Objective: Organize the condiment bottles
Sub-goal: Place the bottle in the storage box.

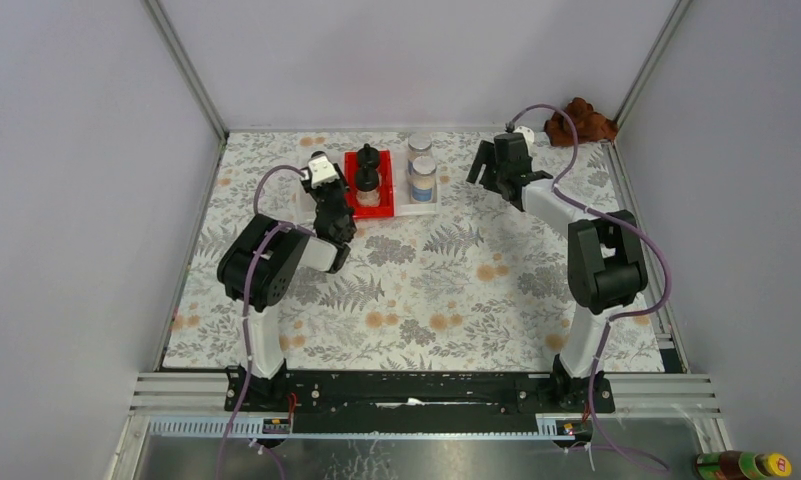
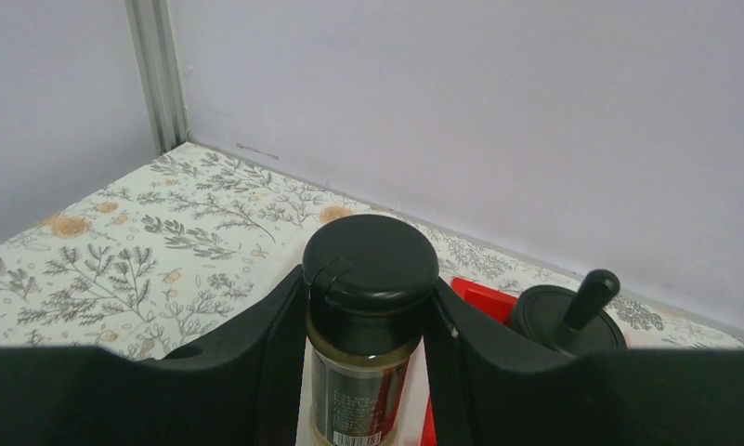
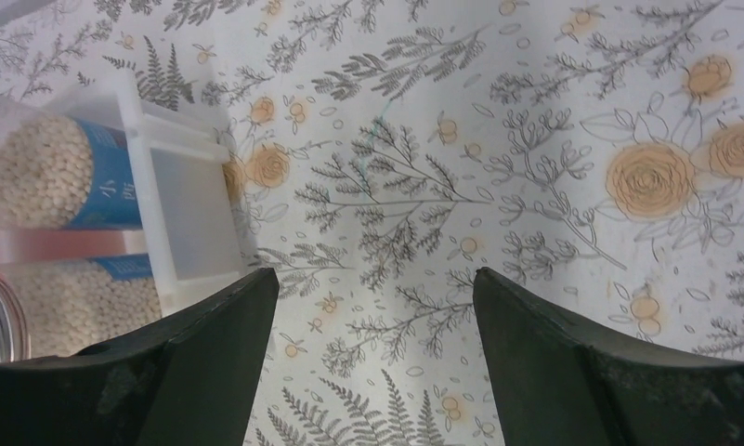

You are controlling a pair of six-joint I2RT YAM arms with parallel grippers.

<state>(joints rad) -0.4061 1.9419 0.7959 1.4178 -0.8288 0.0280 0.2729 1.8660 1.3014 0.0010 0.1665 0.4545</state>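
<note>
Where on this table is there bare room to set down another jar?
Bare: the wide floral cloth between the trays and the arm bases, and the strip beside the white tray under the right end effector. Crowded: around the red tray, where the left end effector grips a dark jar.

You're looking into a robot lab cell here: plain pale wall panels (image 1: 416, 60) box in your floral-covered worktop (image 1: 446, 290), aluminium posts (image 1: 186, 68) frame the corners, and there's your left arm (image 1: 266, 270) and right arm (image 1: 604, 265), cabled up, bolted to a black rail (image 1: 416, 386).
</note>
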